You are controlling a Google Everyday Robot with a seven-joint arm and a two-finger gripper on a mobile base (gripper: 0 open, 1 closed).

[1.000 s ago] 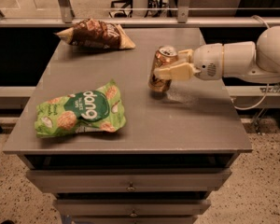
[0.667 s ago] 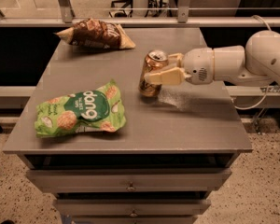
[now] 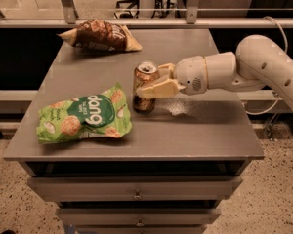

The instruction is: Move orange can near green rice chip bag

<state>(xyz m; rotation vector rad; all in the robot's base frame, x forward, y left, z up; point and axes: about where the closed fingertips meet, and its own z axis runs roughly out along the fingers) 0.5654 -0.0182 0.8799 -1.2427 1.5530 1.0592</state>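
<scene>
The orange can (image 3: 145, 87) stands upright near the middle of the grey table (image 3: 205, 126), a small gap to the right of the green rice chip bag (image 3: 85, 119). The bag lies flat at the front left with its "dang" lettering facing up. My gripper (image 3: 153, 84) reaches in from the right on a white arm (image 3: 244, 67) and is opening around the can, one finger in front of it and one behind. The can's base looks to be at or just above the tabletop.
A brown-and-tan chip bag (image 3: 100, 35) lies at the table's back left. The table has drawers (image 3: 136, 195) below its front edge. A metal railing (image 3: 136, 21) runs behind the table. A cable (image 3: 278, 28) hangs at the right.
My gripper has carried the orange can leftward and toward the front, from the table's right of centre to close beside the green rice chip bag.
</scene>
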